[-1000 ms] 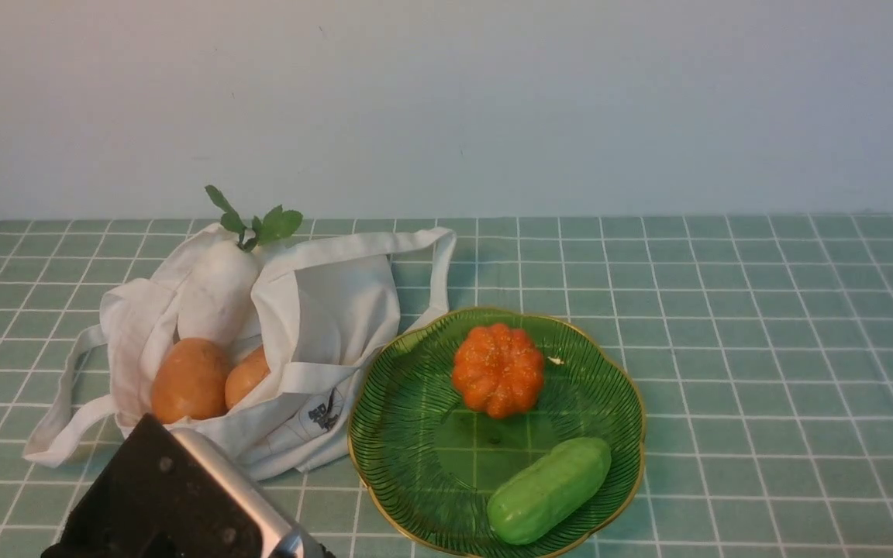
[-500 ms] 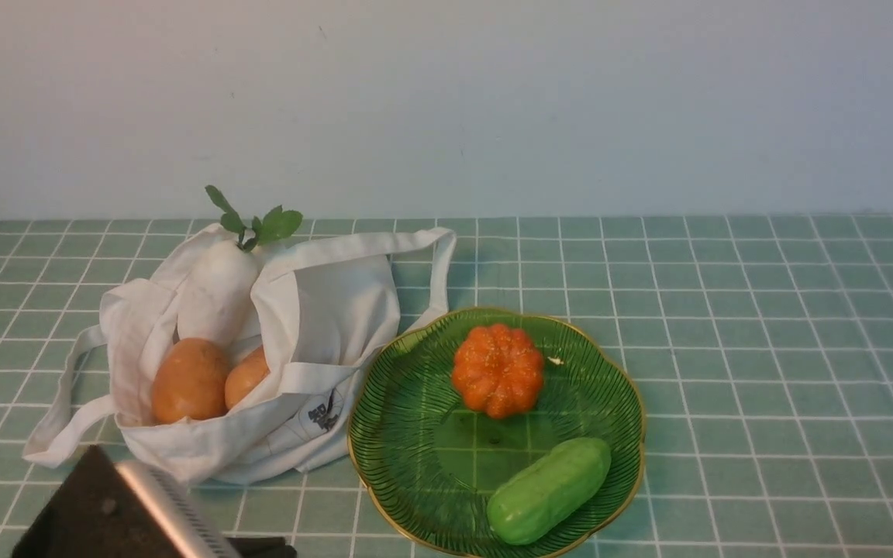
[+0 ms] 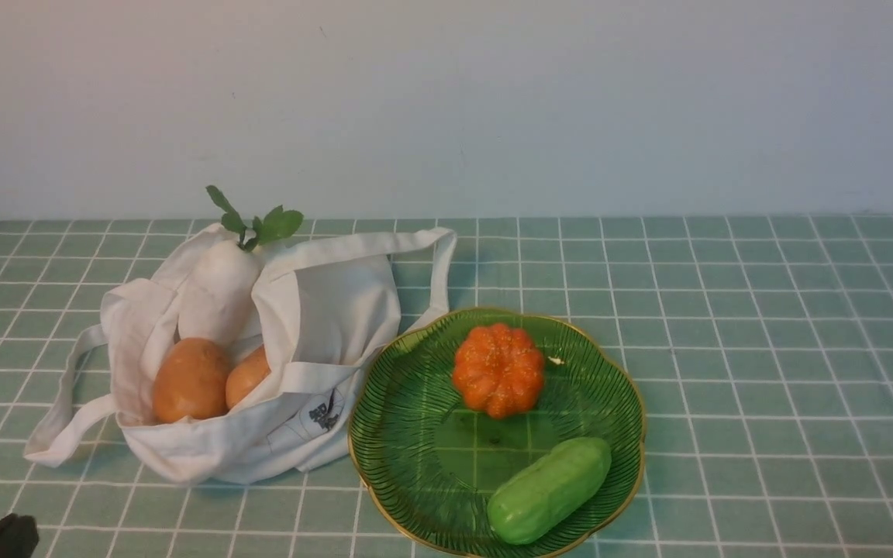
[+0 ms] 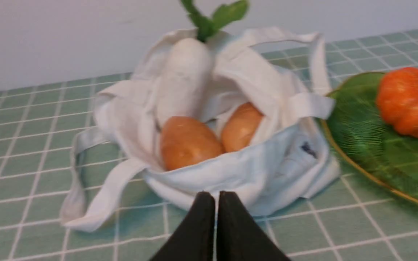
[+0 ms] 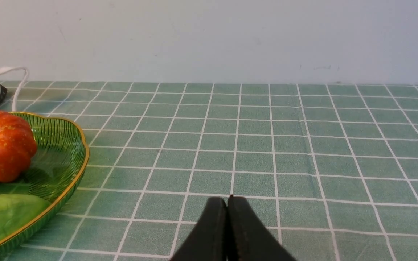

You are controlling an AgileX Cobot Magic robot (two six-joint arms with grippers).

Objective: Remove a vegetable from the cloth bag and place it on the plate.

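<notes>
The orange ribbed vegetable (image 3: 498, 370) rests on the green gold-rimmed plate (image 3: 408, 387), toward its far side. To the plate's left lies the off-white cloth bag (image 3: 322, 310), mouth open. My left gripper (image 4: 216, 194) is shut and empty, hovering just short of the bag's near side (image 4: 238, 174); only a dark corner of that arm shows at the front view's lower left. My right gripper (image 5: 227, 198) is shut with nothing in it, over bare cloth to the right of the plate (image 5: 72, 134) and the vegetable (image 5: 2, 146).
A green cucumber (image 3: 548, 490) lies on the plate's near side. Inside the bag are two smooth brownish-orange round ones (image 3: 191, 380) and a white radish with green leaves (image 3: 218, 291). The bag's straps (image 3: 67, 387) trail over the green checked tablecloth. A wall stands behind.
My left arm has moved level toward the front view's lower left corner, nearly out of sight. The bag, plate and vegetables have not moved.
</notes>
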